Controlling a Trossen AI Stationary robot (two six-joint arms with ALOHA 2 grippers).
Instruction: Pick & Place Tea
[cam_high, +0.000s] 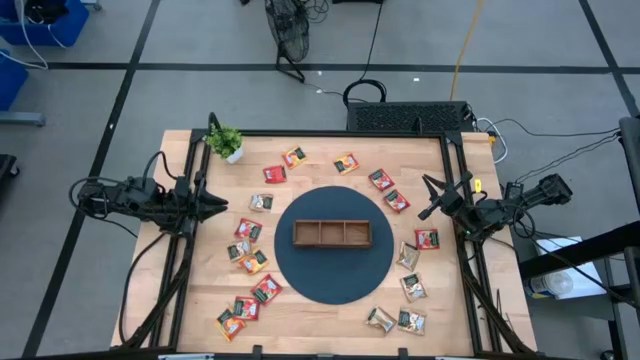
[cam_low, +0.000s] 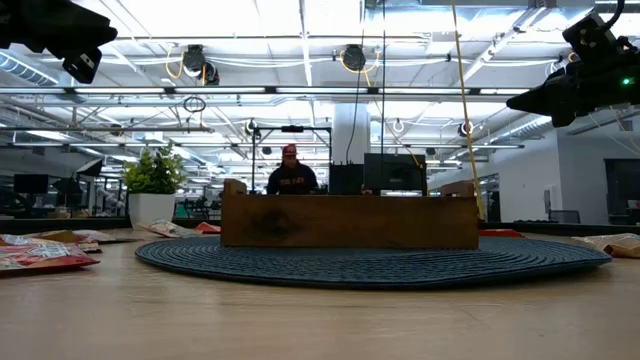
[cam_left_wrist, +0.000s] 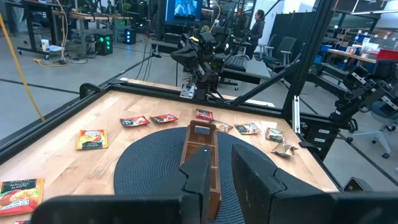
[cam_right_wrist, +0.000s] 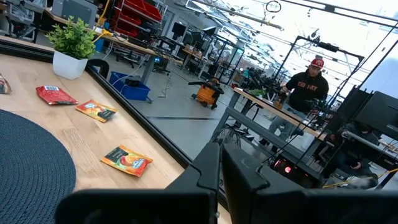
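Sachets (cam_high: 248, 229) scattered around tray (cam_high: 332, 233) | both arms raised

tea sachets (cam_high: 262, 176) printed, wording seemingly too small to read

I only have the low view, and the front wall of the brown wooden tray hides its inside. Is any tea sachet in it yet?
Observer: No. Seen from above, all three compartments of the brown three-compartment wooden tray are empty.
Operator: Where do the beige-and-green sachets lie?
Observer: The beige-and-green square sachets lie on both sides of the dark round mat, two to its left and the others to its front right.
Operator: And the left gripper?
Observer: The left gripper hovers at the table's left edge, pointing towards the tray, with nothing in it.
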